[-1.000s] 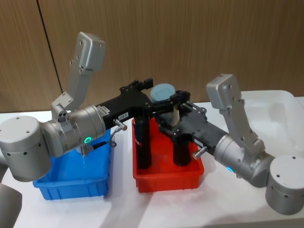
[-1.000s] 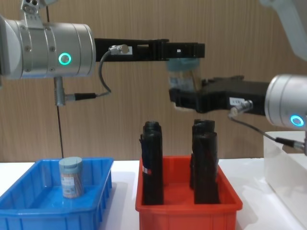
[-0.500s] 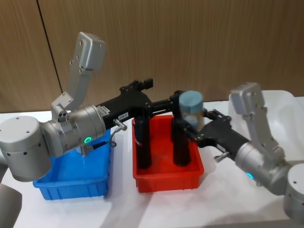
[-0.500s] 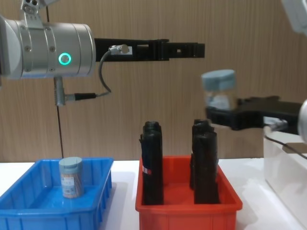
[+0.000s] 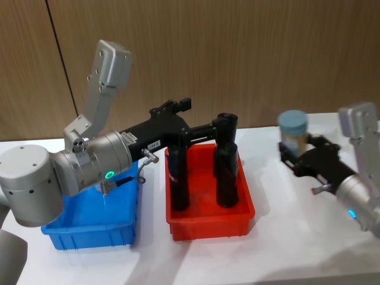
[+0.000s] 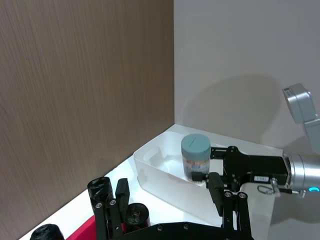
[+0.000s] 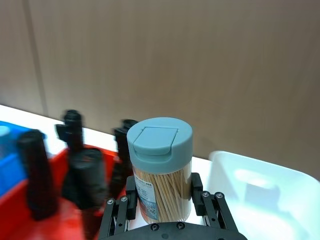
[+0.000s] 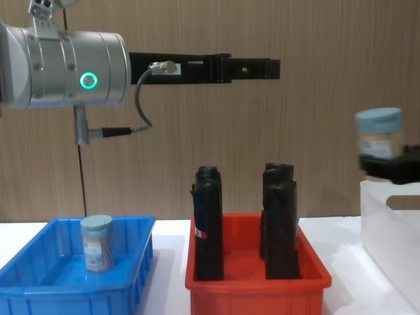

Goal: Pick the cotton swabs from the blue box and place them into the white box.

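Note:
My right gripper [image 5: 295,152] is shut on a jar of cotton swabs [image 5: 294,130], a clear jar with a pale blue lid and tan sticks inside [image 7: 160,172]. It holds the jar upright in the air, right of the red bin and just above the near wall of the white box [image 8: 394,230]. A second jar of cotton swabs [image 8: 97,243] stands in the blue box [image 8: 39,283] at the left. High over the red bin my left gripper [image 5: 223,126] reaches out, open and empty [image 6: 168,200].
The red bin [image 5: 208,227] sits between the blue and white boxes with four tall black rolls [image 8: 209,223] [image 8: 280,220] standing in it. A wooden wall runs behind the table. My left arm's body hangs over the blue box [image 5: 89,230].
My right gripper has carried the jar rightward, from beside the left gripper over the red bin to the edge of the white box. The left arm has not moved.

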Available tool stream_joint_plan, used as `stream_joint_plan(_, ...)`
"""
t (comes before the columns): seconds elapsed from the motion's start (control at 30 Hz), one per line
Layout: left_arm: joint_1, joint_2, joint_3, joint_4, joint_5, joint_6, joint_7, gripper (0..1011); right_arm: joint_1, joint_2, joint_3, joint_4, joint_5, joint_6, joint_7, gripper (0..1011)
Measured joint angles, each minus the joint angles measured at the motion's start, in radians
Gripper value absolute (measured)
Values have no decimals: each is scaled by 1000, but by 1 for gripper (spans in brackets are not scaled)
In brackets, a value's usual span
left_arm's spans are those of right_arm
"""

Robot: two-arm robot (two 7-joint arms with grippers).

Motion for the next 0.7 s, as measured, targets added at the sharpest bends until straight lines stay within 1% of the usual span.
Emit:
stream_joint_plan(0.13, 0, 0, 0, 0, 0, 0, 0, 1003, 9, 16, 22, 22, 2, 15, -28, 621)
stream_joint_plan(0.27, 0, 0, 0, 0, 0, 0, 0, 1003, 30, 33, 46, 59, 2, 47, -51, 621)
stream_joint_plan(0.3, 0, 0, 0, 0, 0, 0, 0, 1003, 30, 33, 46, 59, 2, 47, -51, 621)
stream_joint_plan(0.43, 0, 0, 0, 0, 0, 0, 0, 1003, 65, 49, 67, 115, -11, 93, -59, 621)
stream_joint_plan(0.47, 0, 0, 0, 0, 0, 0, 0, 1003, 65, 49, 67, 115, -11, 93, -59, 621)
stream_joint_plan(0.7, 0, 0, 0, 0, 0, 0, 0, 1003, 123, 62, 85, 211, -39, 156, -47, 621)
